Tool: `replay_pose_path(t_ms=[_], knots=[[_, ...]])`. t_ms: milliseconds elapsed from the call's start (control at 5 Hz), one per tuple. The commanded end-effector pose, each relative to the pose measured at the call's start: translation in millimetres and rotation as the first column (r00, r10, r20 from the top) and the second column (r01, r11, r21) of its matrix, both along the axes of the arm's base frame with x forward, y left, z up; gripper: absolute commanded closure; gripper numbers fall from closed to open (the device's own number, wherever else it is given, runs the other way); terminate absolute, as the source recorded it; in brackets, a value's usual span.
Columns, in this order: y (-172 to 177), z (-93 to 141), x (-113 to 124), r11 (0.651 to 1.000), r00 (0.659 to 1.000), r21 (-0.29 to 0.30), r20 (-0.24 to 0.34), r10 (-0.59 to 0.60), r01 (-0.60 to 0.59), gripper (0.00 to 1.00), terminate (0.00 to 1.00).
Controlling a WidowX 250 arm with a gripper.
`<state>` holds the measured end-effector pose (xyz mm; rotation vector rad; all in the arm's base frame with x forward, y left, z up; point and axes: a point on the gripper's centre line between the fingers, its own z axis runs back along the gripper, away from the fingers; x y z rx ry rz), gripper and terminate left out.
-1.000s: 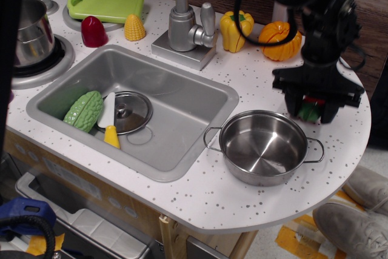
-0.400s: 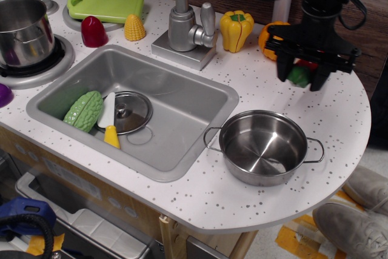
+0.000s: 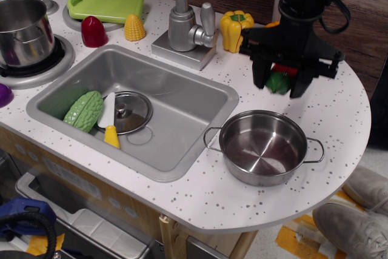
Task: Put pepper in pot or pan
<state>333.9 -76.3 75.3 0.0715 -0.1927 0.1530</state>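
My gripper [image 3: 280, 83] is shut on the pepper [image 3: 280, 77], a small red toy with a dark green top, and holds it in the air. It hangs above the counter just behind the pan's far rim. The pan [image 3: 264, 147] is a wide, shallow, shiny steel pan with two thin wire loop handles. It stands empty on the white speckled counter at the front right. The black fingers [image 3: 261, 72] hide most of the pepper.
A yellow bell pepper [image 3: 236, 30] and an orange toy [image 3: 271, 25] stand behind the gripper. The sink [image 3: 73, 89] holds a green gourd, a lid and a yellow piece. A faucet [image 3: 185, 25], corn [image 3: 134, 27], dark red cone [image 3: 94, 31], green board [image 3: 104, 4] and pot [image 3: 21, 28] stand at left.
The gripper has lifted the pepper off the counter at the far right and carried it left and up, to a spot above the pan's far rim.
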Motion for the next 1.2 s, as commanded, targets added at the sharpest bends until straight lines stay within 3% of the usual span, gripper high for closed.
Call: replay_pose_path(t_ms=[0, 400, 600, 800, 1000], knots=[[-14, 7, -21, 0.998, 0.996, -0.045, 0.073, 0.05, -0.047, 1.0, 0.0], [-16, -13, -41, 0.993, 0.993, -0.083, 0.084, 0.087, -0.08, 1.0, 0.0], [-15, -19, -39, 0.993, 0.991, -0.099, 0.108, 0.078, -0.067, 0.0, 0.0], [-15, -19, -39, 0.993, 0.991, -0.099, 0.108, 0.078, -0.067, 0.0, 0.0], [-15, -19, -39, 0.993, 0.991, -0.099, 0.108, 0.078, -0.067, 0.0, 1.0]])
